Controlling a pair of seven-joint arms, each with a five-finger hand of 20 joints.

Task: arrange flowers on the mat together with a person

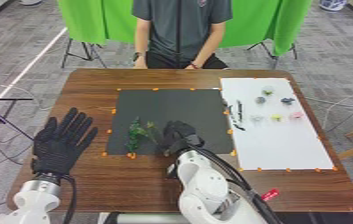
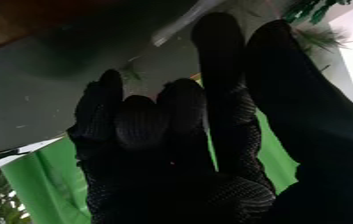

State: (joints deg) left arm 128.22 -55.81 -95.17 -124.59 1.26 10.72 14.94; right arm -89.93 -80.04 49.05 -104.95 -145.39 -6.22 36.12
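On black rectangular mat point(image 1: 172, 105), feathery green sprig point(image 1: 150, 131) is lying between dark-green leafy sprig point(image 1: 134, 136) and black-gloved right hand point(image 1: 180, 134); cannot tell whether that hand is gripping. Over brown wooden bench point(image 1: 97, 185), black-gloved left hand point(image 1: 55, 150) is resting wide. Feathery sprig is likely proving light, soft, fragile; lower stem is offering safest hold.
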